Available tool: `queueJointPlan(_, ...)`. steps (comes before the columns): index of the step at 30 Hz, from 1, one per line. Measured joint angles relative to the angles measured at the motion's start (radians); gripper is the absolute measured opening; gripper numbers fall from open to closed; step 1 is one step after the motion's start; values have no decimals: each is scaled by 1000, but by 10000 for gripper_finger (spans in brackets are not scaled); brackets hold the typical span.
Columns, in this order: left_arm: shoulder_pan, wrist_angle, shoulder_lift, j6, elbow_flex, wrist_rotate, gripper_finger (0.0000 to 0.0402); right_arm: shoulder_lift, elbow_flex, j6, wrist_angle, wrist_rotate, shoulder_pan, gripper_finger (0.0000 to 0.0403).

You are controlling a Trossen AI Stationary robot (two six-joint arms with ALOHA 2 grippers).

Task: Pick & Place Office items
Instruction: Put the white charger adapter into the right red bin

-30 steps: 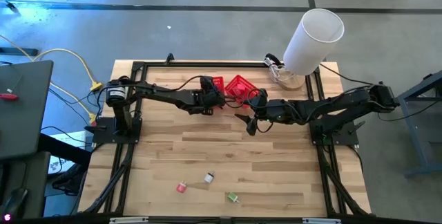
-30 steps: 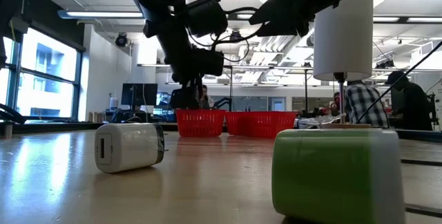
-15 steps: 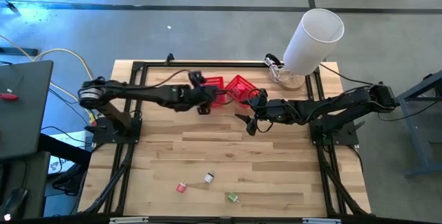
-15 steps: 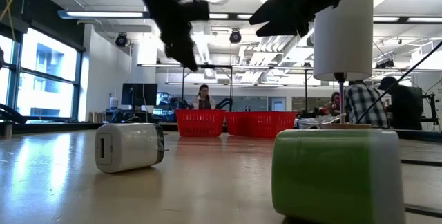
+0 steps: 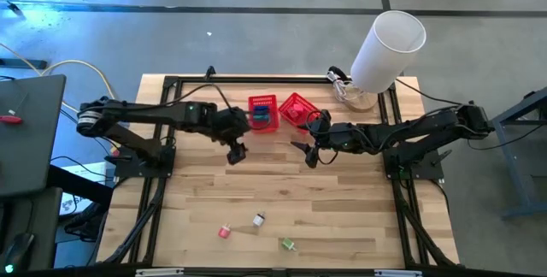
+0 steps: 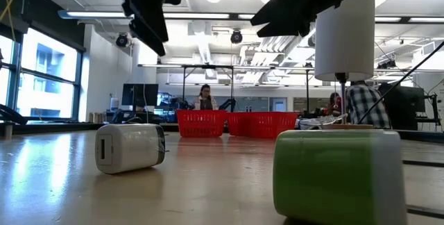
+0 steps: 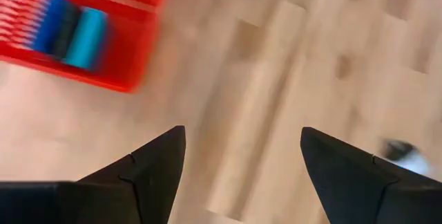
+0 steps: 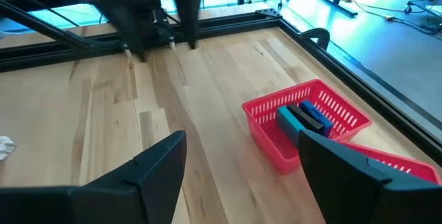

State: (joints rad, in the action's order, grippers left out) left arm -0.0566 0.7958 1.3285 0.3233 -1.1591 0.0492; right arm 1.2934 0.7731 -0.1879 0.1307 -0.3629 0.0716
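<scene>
Fingers stood spread and empty on the left gripper and right gripper, mid-frame. Pink item, whitish item and green item lay lower centre.
</scene>
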Motion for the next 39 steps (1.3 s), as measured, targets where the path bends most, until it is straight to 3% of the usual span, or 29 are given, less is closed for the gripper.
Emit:
queueJointPlan(2,15,0,3,16,0,-57,278,0,0,-1,0,2,0,264)
queueJointPlan(5,39,0,12,41,1,-66,278,0,0,-2,0,22,0,264)
queueJointPlan(9,86,0,24,33,2,4,278,0,0,-3,2,74,1,264)
queueJointPlan(16,186,-34,58,73,2,23,278,0,0,-33,-3,148,14,264)
queueJointPlan(22,281,-50,74,81,2,123,278,48,0,-141,-4,290,14,264)
queueJointPlan(28,364,-111,79,82,2,200,278,68,1,-115,71,393,35,264)
queueJointPlan(34,430,-144,80,88,2,321,278,66,0,107,179,372,165,264)
queueJointPlan(39,474,-207,104,102,2,356,278,66,0,253,164,192,259,264)
